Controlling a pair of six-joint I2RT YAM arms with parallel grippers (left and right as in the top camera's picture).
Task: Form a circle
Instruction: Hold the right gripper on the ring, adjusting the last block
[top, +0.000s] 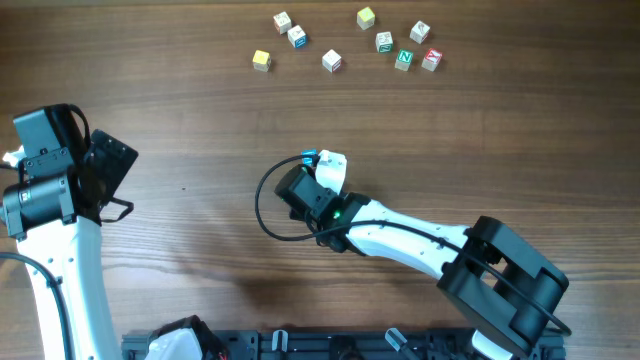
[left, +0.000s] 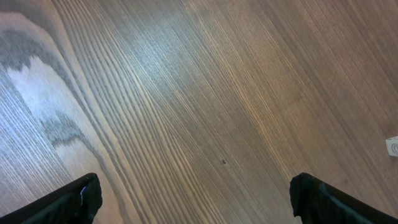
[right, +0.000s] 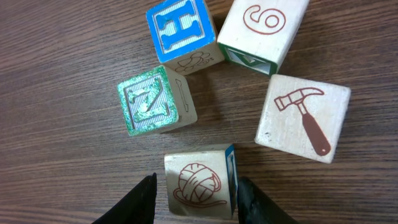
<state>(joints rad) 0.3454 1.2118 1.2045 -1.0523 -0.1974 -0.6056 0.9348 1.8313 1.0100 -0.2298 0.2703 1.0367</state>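
circle of small wooden letter cubes (right: 152, 102): mid-scene, beneath my right gripper (right: 198, 183) | right jaws loosely astride cream yarn-picture cube (right: 200, 174), near side | left gripper (left: 196, 196) wide, idle | cubes likely light, rigid, slippy; pinch opposite flat faces

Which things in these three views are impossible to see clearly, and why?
Overhead: the right gripper covers most of the circle.
Right wrist: the bottom edge cuts the jaws; grip or gap unclear.
Left wrist: the right edge cuts a white object; unidentifiable.
Overhead: the loose cubes have faces too small to read.
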